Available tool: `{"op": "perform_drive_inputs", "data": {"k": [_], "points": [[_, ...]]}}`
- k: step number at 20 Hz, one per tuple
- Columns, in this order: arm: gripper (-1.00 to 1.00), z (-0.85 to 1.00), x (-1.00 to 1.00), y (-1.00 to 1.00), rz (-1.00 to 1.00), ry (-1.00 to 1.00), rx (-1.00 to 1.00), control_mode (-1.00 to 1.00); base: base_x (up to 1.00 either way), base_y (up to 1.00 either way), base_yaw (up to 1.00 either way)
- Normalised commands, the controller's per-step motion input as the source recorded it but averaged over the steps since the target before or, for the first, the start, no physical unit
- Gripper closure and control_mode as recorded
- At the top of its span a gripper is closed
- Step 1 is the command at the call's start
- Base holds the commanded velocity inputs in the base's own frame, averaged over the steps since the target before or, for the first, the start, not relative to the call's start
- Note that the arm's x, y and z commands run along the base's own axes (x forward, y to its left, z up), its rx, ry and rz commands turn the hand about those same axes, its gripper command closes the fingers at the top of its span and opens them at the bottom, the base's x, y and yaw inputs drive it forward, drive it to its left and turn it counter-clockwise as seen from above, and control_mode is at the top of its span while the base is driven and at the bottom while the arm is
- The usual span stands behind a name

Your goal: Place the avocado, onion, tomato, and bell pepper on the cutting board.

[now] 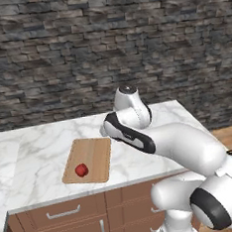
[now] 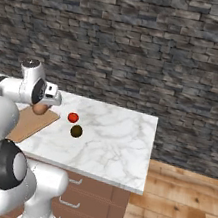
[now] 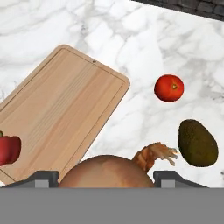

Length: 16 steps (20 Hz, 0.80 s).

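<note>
Gripper (image 3: pixel 106 180) clamps one tan onion (image 3: pixel 107 171) over marble counter (image 3: pixel 131 35); beyond it, one wooden board (image 3: pixel 61 113), crimson pepper (image 3: pixel 8 148), tomato (image 3: pixel 169 88), avocado (image 3: pixel 197 143).

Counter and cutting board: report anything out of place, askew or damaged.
Nothing damaged or spilled. The bell pepper lies on the cutting board; the tomato and avocado sit on the marble counter beside it. The pincer holds the onion, lifted.
</note>
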Motion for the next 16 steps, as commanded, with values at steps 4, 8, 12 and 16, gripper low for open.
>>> {"op": "perform_drive_inputs", "data": {"k": [4, 8, 12, 16], "points": [[1.00, 0.01, 0.09, 0.61, 0.03, 0.00, 0.00, -1.00, 0.00, 0.00, 0.00], [1.00, 0.00, 0.04, 0.64, 0.00, 0.00, 0.00, -1.00, 0.00, 0.00, 0.00], [1.00, 0.00, 0.02, 0.65, 0.00, 0.00, 0.00, -1.00, 0.00, 0.00, 0.00], [1.00, 0.00, 0.04, 0.59, 0.00, 0.00, 0.00, -1.00, 0.00, 0.00, 0.00]]}}
